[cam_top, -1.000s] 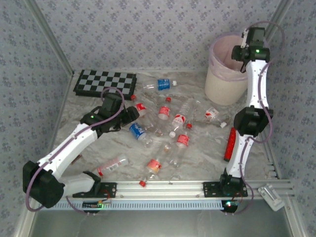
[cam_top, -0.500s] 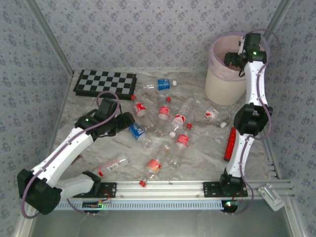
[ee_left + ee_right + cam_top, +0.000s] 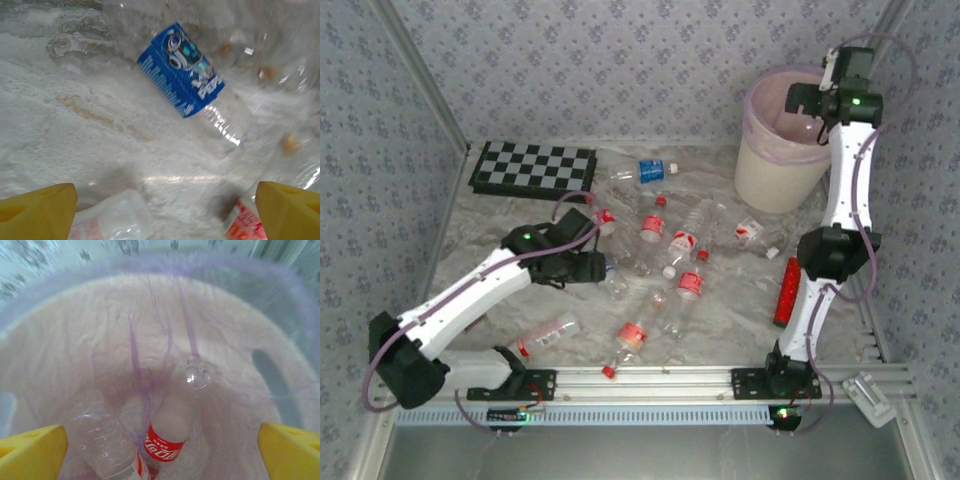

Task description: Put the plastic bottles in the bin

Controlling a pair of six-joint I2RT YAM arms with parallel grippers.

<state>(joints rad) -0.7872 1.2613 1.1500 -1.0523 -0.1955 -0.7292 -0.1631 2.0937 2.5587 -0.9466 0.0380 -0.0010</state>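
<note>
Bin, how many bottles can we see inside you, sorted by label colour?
Red-label bottle: 1
Clear bottle, label mostly cut off by the picture edge: 1
Total: 2 bottles seen inside the bin

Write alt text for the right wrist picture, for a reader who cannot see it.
Looking down into the bin, lined with a pale pink bag, two clear bottles lie inside: a red-label bottle and a second bottle to its left. The right gripper is open and empty, its yellow fingertips at the two lower corners.
</note>
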